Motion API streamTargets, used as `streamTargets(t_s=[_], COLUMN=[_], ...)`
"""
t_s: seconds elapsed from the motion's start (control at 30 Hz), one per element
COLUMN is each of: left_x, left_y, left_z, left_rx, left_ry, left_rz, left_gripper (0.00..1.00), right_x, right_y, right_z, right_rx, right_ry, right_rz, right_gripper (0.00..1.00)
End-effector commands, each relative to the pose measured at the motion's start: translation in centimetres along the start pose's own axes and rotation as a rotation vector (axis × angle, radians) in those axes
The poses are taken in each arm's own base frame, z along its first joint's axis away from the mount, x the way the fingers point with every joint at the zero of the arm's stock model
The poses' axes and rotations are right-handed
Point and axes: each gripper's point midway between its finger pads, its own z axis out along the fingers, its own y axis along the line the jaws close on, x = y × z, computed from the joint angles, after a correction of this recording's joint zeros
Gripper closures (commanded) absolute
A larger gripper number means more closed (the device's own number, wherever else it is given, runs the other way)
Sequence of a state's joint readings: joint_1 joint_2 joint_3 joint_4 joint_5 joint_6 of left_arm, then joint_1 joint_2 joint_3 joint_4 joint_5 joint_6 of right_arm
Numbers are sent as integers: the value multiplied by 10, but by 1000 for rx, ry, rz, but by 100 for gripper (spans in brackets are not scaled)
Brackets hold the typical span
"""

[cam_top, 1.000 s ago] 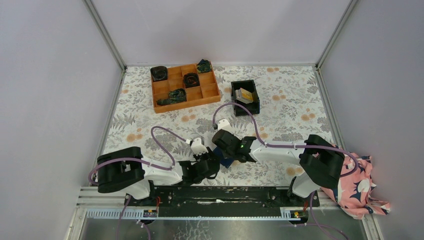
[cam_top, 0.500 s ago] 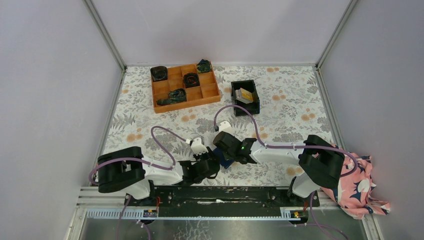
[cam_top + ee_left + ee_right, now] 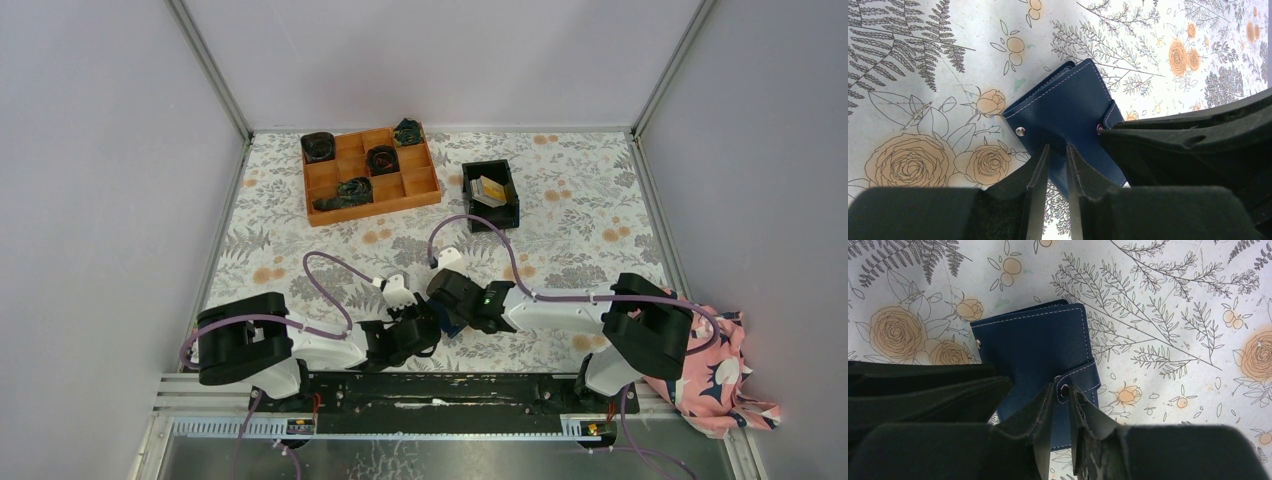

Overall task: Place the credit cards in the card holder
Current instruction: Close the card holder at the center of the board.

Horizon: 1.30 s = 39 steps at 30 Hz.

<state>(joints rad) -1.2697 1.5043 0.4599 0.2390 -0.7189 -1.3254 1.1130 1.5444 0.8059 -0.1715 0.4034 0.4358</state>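
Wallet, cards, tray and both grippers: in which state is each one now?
Wallet, folded shut, tab unsnapped, lying flat.
Cards, in the black bin.
Tray, dark items in some compartments.
Left gripper, shut on wallet's edge.
Right gripper, fingers either side of tab, grip unclear.

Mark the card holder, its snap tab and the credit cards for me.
card holder [image 3: 1068, 110]: left wrist view, middle of navy cover.
snap tab [image 3: 1085, 376]: right wrist view, strap beside the snap.
credit cards [image 3: 488, 189]: top view, yellow card in black bin [image 3: 495, 222].
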Motion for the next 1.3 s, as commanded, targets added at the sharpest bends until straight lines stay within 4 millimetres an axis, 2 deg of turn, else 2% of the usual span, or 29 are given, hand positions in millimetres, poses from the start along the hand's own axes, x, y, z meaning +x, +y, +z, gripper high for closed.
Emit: streamTargets(t_s=[0.0,1.27], left_x=[1,10], left_y=[13,14], left_z=[4,7], left_rx=[-50,-44], left_ry=[-7,18], left_rz=[58,58], left_gripper=[73,73], right_x=[-4,-27], right_y=[2,3], right_z=[-11,-6], right_rx=[-2,40], right_ry=[-28,-89], right_rz=[12,-3], right_gripper=[76,82])
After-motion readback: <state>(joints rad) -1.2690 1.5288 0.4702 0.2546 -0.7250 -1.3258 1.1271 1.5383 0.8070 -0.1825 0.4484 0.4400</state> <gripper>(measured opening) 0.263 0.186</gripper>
